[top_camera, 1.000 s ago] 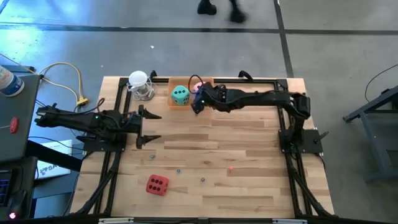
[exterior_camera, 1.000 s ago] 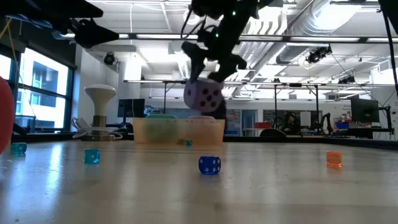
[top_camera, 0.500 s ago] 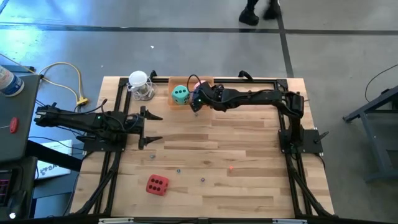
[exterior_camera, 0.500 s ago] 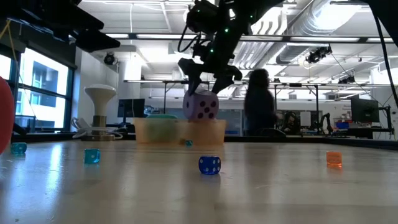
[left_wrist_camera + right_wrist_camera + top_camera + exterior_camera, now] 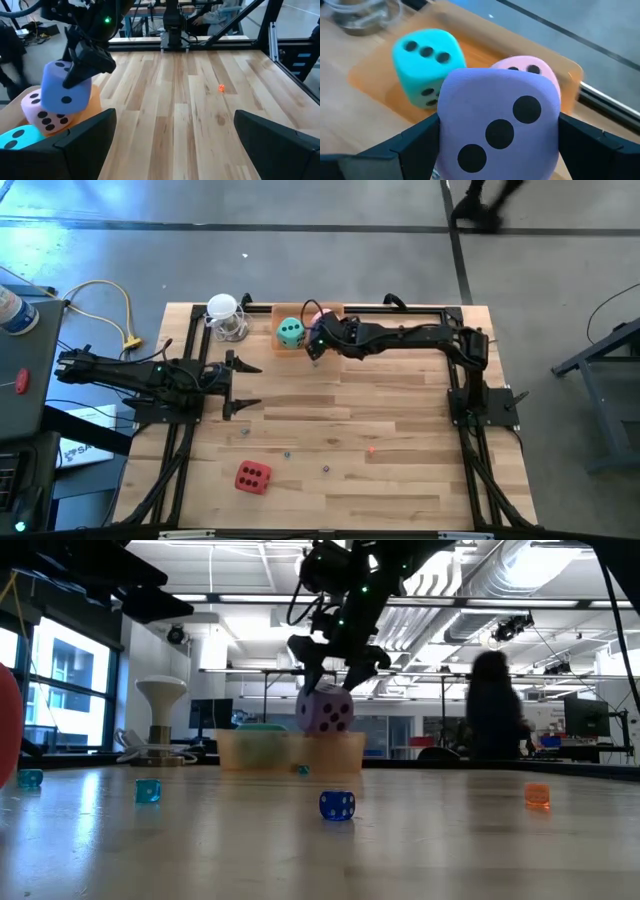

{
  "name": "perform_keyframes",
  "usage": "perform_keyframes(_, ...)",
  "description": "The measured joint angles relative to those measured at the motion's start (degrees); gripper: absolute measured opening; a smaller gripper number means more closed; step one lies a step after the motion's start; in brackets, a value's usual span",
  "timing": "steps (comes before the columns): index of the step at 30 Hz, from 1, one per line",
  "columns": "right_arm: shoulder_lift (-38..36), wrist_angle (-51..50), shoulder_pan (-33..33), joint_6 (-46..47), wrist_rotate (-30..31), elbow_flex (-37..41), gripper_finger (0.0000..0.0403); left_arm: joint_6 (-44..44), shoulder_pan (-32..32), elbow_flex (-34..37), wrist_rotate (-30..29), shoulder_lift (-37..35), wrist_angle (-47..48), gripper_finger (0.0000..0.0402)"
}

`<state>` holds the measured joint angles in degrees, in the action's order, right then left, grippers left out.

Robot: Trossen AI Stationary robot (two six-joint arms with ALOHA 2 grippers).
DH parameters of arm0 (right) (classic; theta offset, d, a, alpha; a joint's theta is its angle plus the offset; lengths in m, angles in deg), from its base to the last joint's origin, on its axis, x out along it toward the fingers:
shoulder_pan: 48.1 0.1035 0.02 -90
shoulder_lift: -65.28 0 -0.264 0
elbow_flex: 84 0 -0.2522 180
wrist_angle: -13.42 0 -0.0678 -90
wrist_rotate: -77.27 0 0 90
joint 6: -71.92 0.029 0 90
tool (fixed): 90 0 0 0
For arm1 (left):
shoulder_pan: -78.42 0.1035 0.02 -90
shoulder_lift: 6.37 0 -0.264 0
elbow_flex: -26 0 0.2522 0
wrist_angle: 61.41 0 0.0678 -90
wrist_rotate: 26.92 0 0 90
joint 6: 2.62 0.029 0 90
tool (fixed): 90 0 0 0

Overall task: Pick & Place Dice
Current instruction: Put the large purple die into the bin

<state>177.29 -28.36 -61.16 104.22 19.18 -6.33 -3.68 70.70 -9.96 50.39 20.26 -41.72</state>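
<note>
Reaching across the far edge of the counter (image 5: 400, 410), the right gripper (image 5: 318, 337) holds the purple die (image 5: 497, 125) with its fingers (image 5: 592, 145) pinched on the die's two sides. In the low view the purple die (image 5: 325, 711) hangs just above the rim of the translucent orange tray (image 5: 288, 750), slightly tilted. The right wrist view shows the teal die (image 5: 426, 65) and the pink die (image 5: 530, 72) side by side inside the tray below it; from the left wrist view the purple die sits right over the pink die (image 5: 42, 116), though whether they touch cannot be told. The red die (image 5: 252, 477) lies alone near the front left of the counter, well apart from the tray. The left gripper (image 5: 233, 383) waits at the counter's left side with its fingers (image 5: 87, 137) spread wide and nothing between them. Several tiny dice, including a blue one (image 5: 337, 805) and an orange one (image 5: 537, 795), are scattered on the counter. A person (image 5: 495, 705) stands in the room behind.
</note>
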Motion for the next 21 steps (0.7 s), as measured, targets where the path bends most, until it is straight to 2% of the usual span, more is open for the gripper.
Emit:
perform_keyframes(5, 0.1, 7.6, 0.0, -4.1, -2.5, 0.0, 0.0333, -0.3, 0.0, 0.0, 0.0, 0.0, 0.0, 0.0395)
perform_keyframes(10, 0.1, 10.0, 0.3, -7.1, -2.6, 0.0, 0.0333, -0.3, 0.0, 0.0, 0.0, 0.0, 0.0, 0.0395)
perform_keyframes(15, 0.1, 9.1, 0.7, -9.6, -5.6, 0.0, 0.0333, -0.5, 0.0, 0.0, 0.0, 0.0, 0.0, 0.0395)
perform_keyframes(21, 1.0, 9.1, 1.1, -10.0, -5.3, 0.0, 0.0333, -0.5, 0.0, 0.0, 0.0, 0.0, 0.1, 0.0395)
